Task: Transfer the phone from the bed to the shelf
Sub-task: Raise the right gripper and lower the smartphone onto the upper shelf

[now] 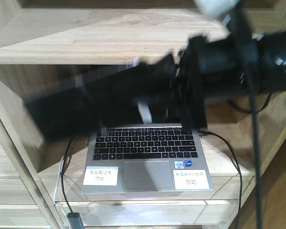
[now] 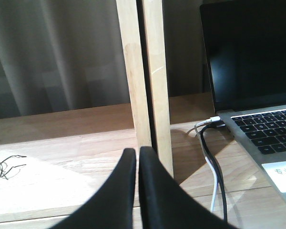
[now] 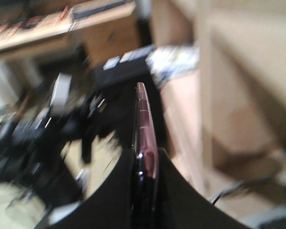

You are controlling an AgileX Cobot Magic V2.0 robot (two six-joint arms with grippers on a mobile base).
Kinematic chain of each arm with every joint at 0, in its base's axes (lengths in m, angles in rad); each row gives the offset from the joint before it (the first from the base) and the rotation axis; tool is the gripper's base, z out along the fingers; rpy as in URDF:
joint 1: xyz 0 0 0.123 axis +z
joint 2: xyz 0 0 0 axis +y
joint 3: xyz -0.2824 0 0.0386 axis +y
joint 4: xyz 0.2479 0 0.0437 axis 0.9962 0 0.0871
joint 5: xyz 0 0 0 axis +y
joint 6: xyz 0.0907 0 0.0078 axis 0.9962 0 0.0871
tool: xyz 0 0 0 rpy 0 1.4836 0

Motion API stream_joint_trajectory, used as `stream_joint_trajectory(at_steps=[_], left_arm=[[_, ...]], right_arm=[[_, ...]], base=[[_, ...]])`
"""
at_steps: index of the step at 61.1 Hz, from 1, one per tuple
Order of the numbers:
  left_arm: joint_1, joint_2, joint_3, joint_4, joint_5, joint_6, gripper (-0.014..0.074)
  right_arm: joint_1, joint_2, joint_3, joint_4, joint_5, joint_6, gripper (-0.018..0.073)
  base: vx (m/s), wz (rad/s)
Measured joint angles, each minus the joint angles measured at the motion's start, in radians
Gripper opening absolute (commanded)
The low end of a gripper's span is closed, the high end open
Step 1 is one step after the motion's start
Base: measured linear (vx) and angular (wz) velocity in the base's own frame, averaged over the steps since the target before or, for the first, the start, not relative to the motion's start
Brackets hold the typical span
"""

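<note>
Note that the right gripper (image 3: 145, 157) is clamped on the phone (image 3: 144, 114), which stands edge-on between the two black fingers with its pinkish edge facing the wrist camera. In the front view that arm appears blurred across the shelf (image 1: 109, 33) compartment holding the open laptop (image 1: 148, 157). The left gripper (image 2: 137, 160) is empty, fingers pressed together, just in front of a shelf upright.

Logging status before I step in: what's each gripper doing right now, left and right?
Left gripper: closed, holding nothing.
Right gripper: closed on the phone.
</note>
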Motion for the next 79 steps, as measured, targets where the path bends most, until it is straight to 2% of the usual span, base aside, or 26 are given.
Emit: stream_joint_trajectory(at_steps=[10, 28, 40, 54, 62, 79], left_arm=[[0.000, 0.000, 0.000, 0.000, 0.000, 0.000, 0.0001], [0.000, 0.000, 0.000, 0.000, 0.000, 0.000, 0.0001], [0.000, 0.000, 0.000, 0.000, 0.000, 0.000, 0.0001], [0.000, 0.000, 0.000, 0.000, 0.000, 0.000, 0.0001], [0.000, 0.000, 0.000, 0.000, 0.000, 0.000, 0.0001], [0.000, 0.000, 0.000, 0.000, 0.000, 0.000, 0.0001]], right_arm=[[0.000, -0.013, -0.022, 0.039, -0.104, -0.026, -0.0002], [0.000, 0.035, -0.205, 0.061, -0.225, -0.036, -0.0002], [0.009, 0.140, -0.350, 0.063, -0.243, -0.036, -0.0002], [0.077, 0.299, -0.505, 0.063, -0.319, -0.036, -0.0002], [0.105, 0.384, -0.559, 0.063, -0.379, -0.036, -0.0002], [0.110, 0.534, -0.607, 0.064, -0.530, -0.036, -0.0002]], base=[[0.00, 0.00], [0.00, 0.00], [0.00, 0.00], [0.00, 0.00], [0.00, 0.00], [0.00, 0.00]])
